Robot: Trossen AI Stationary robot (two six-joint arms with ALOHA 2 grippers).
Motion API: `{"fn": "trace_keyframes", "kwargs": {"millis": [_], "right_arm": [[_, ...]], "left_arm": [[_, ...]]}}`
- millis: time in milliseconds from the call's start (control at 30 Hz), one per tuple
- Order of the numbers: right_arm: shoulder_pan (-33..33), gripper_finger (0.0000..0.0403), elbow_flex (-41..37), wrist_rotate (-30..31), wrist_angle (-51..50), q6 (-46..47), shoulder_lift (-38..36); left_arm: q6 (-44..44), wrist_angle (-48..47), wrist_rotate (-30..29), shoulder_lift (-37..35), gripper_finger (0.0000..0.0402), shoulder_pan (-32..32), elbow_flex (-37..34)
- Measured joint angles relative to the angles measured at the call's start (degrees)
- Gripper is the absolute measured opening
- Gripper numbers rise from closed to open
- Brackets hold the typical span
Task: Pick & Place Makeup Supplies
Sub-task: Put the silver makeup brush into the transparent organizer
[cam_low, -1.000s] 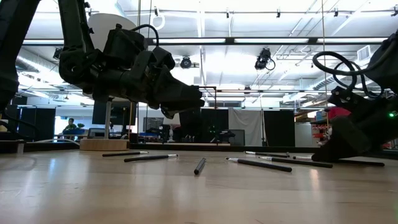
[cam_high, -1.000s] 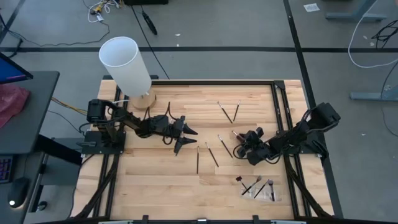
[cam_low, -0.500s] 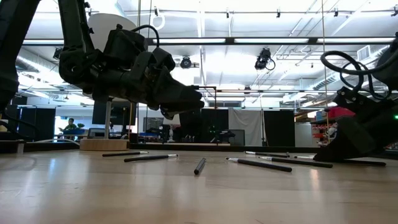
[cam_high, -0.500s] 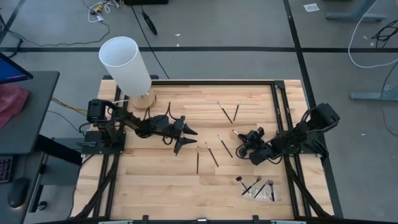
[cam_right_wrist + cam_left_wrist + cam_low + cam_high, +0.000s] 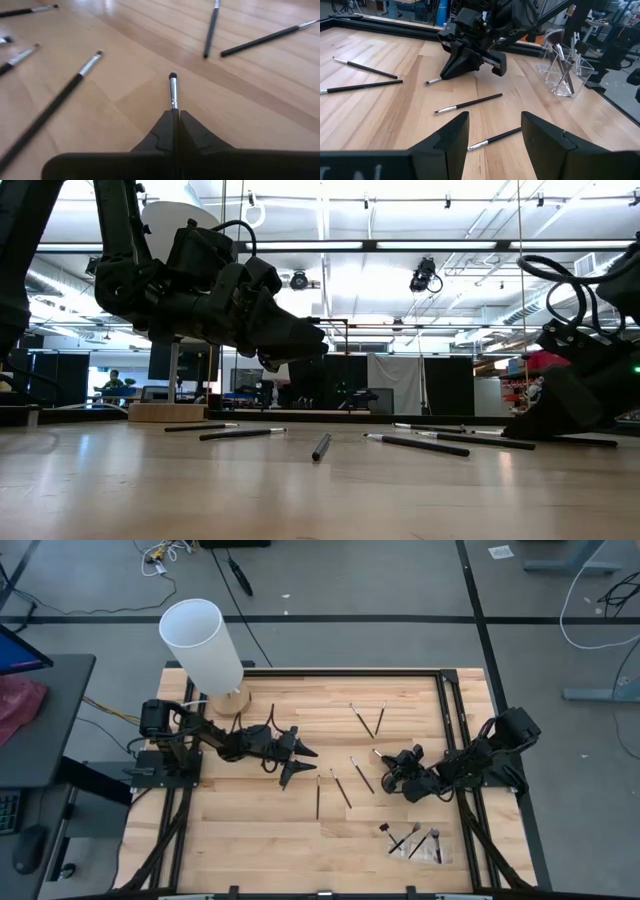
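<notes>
Silver-tipped brush (image 5: 173, 92) in R gripper (image 5: 175, 114).

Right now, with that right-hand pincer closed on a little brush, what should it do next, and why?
Probably lift straight up. The right pincer is shut on a thin dark-handled makeup brush with a silver ferrule, low against the pale wooden table. Raising it would clear the other loose brushes before carrying it toward the clear plastic brush holder. The left pincer hovers open.
</notes>
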Motion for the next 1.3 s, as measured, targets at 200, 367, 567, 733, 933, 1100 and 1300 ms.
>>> {"fn": "trace_keyframes", "kwargs": {"millis": [200,367,567,733,933,1100,1300], "right_arm": [[0.11,0.0007,0.22,-0.61,6.63,-3.58,-0.08],[0.11,0.0007,0.3,0.2,19.6,-14.74,-0.14],[0.08,0.0007,0.52,-3.74,38.15,-28.22,-0.22],[-0.13,0.0008,5.01,-9.45,43.99,-37.63,-0.3],[-1.71,0.0008,15.46,-19.21,39.49,-49.13,-0.3],[-3.44,0.0008,21.44,-27.94,35.8,-53.88,-0.32],[-4.74,0.0008,24.18,-32.04,33.78,-55.79,-0.32]], "left_arm": [[0.04,0.02,-0.3,0.0,0.0183,0.0,0.0],[0.22,0.04,-0.32,0.0,0.0183,0.0,0.0],[1.62,0.38,-0.32,0.0,0.0183,-0.11,0.0],[8.07,4.12,-0.44,0.0,0.0183,-2.34,-0.01],[19.17,11.85,-0.42,0.0,0.0183,-7.18,0.02],[21.3,16.97,-4.31,0.0,0.0183,-9.91,0.04],[19.83,24.01,-4.63,0.0,0.0183,-11.76,0.06]]}}
